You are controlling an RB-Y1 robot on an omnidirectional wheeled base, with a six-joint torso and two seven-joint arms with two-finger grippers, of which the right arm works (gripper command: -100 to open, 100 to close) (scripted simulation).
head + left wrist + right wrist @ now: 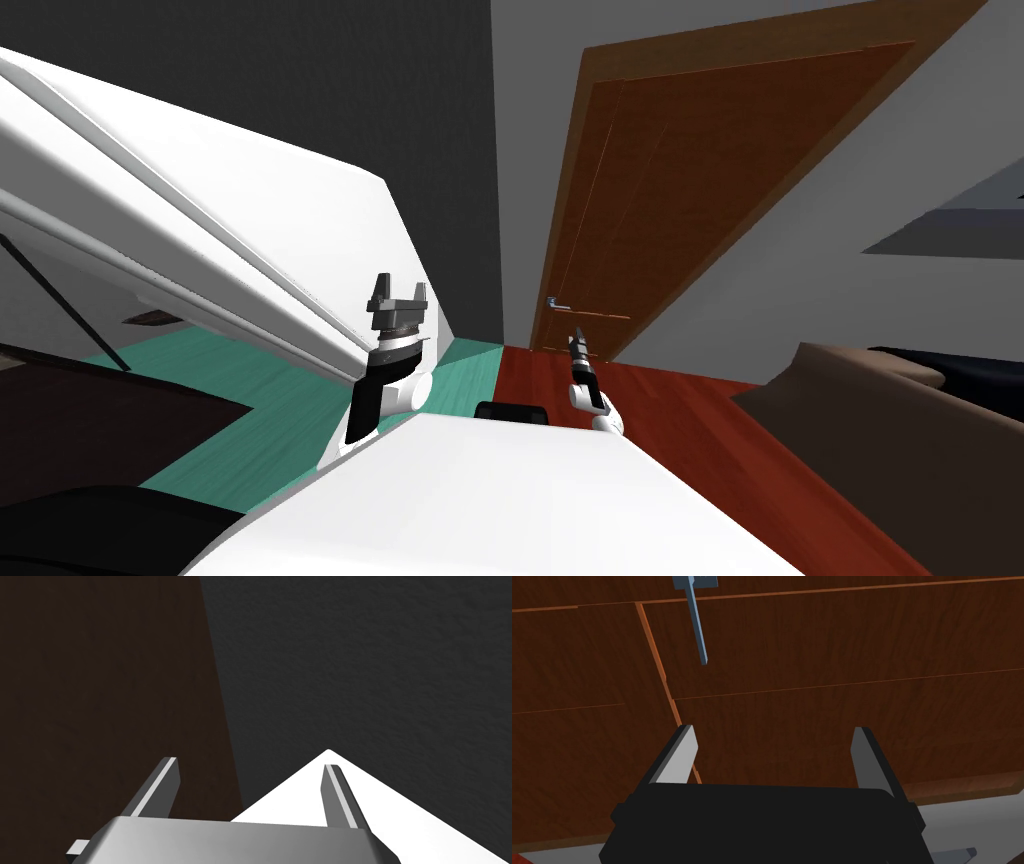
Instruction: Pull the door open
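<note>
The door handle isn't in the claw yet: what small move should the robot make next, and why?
Probably move the right claw toward the grey-blue handle. Its fingers stand open, facing the brown door, but the handle lies beyond the fingertips, off to one side, not between them.

House interior: panelled wooden door [700, 190], red plank floor [680, 430]

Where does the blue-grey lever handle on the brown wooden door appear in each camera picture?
Head view: the blue-grey lever handle sits near the brown wooden door's left edge, just above the right hand.
Right wrist view: it hangs ahead of that open hand, untouched.
Left wrist view: the open left hand faces a dark wall.
Shared landmark: the door.
</note>
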